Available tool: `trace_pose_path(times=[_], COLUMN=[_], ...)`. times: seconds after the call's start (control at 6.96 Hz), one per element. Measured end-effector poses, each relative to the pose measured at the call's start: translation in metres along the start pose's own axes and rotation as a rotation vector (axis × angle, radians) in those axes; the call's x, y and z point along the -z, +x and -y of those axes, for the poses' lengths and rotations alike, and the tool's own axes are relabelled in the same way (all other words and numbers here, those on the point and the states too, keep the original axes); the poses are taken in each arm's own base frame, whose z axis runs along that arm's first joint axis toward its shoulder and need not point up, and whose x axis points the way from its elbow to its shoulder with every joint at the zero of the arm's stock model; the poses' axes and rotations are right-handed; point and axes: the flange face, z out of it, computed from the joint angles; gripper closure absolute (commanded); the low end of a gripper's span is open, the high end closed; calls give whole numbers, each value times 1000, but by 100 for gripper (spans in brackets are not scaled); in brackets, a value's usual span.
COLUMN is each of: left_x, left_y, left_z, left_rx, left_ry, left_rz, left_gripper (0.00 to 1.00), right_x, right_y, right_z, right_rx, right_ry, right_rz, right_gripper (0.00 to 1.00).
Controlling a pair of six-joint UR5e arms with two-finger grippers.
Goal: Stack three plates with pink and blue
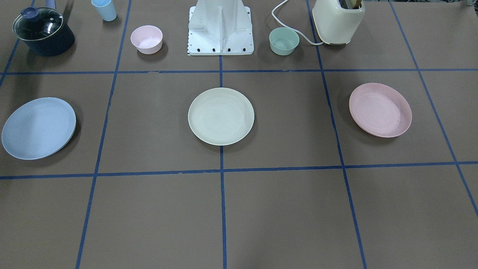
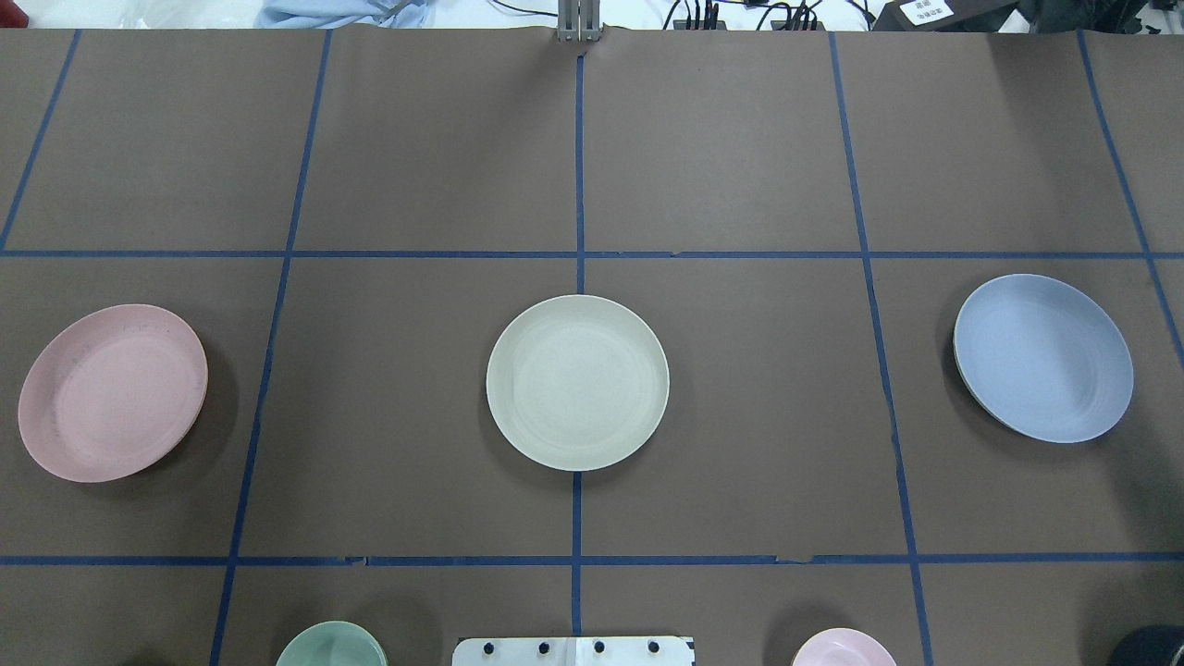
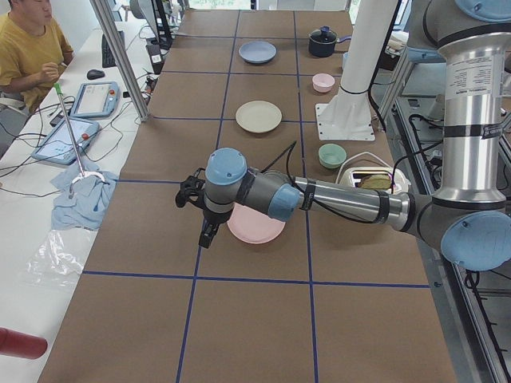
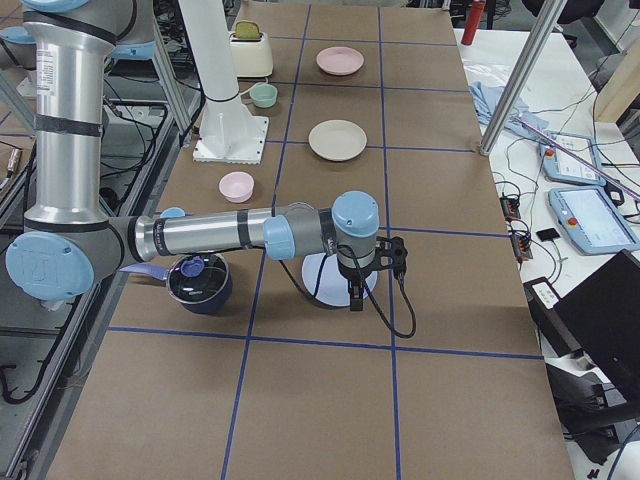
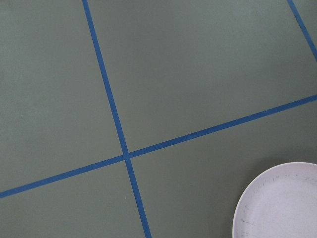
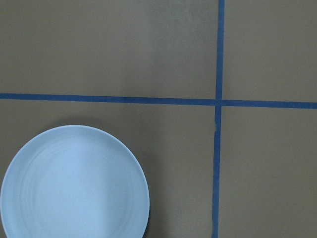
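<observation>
My left hand and right hand are spread; the pink plate and blue plate look light, stiff and slick, best pinched at the rim.

three plates sit in one row across the table, well apart: middle plate at centre, left plate near the left end, right plate near the right end. along the robot-side edge i see left bowl and right bowl flanking the base, toaster further left, cup and pot toward the right corner.
</observation>
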Motion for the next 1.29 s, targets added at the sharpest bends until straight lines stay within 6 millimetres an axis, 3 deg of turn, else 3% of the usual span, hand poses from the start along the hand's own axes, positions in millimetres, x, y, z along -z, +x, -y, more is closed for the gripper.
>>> trace_pose_path(times=[0.58, 1.29], left_x=[14, 11], left_y=[15, 15], left_z=[0, -11], left_rx=[-20, -21], left_ry=[20, 14], left_rz=[-11, -17], left_gripper=[0, 0], right_x=[-1, -4], right_y=[1, 4], right_z=[0, -6], right_rx=[-2, -4], right_ry=[-1, -5], right_rz=[1, 5], right_gripper=[0, 0])
